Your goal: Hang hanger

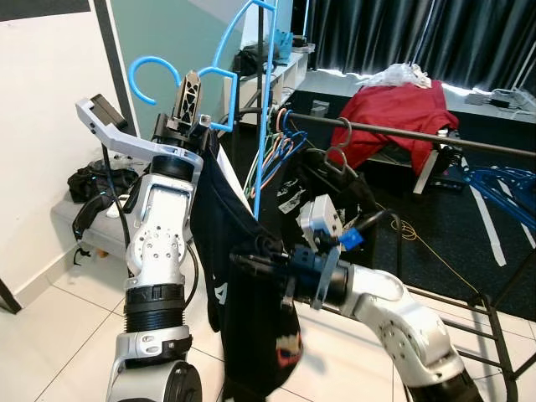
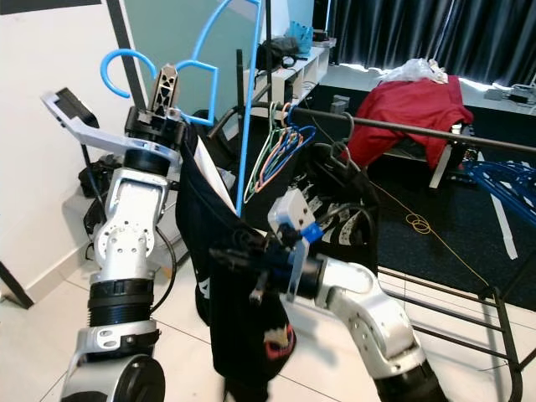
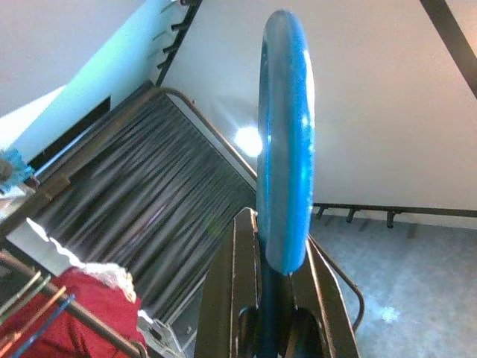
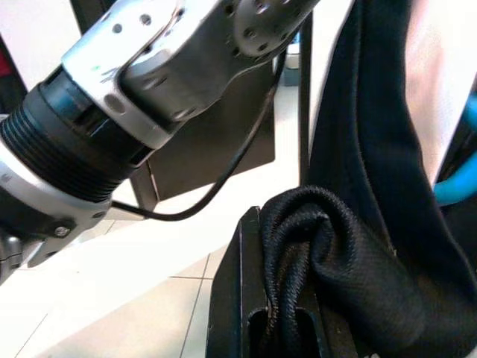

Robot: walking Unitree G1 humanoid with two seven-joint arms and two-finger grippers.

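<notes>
My left gripper (image 1: 191, 94) is raised high and shut on the neck of a blue plastic hanger (image 1: 219, 59), whose hook (image 1: 149, 69) curls up to the left. In the left wrist view the hanger (image 3: 285, 142) rises from between the black fingers (image 3: 231, 298). A black garment (image 1: 243, 285) hangs down from the hanger. My right gripper (image 1: 255, 261) is lower, in front of me, and shut on a fold of that garment (image 4: 328, 246). The dark clothes rail (image 1: 402, 131) runs to the right behind them, apart from the hook.
Several coloured hangers (image 1: 280, 146) and a black hanger with dark clothes (image 1: 339, 159) hang on the rail. Red cloth (image 1: 402, 109) lies on furniture behind it. Blue hangers (image 1: 502, 184) lie on the floor at right. A white wall and black bag (image 1: 92, 180) stand at left.
</notes>
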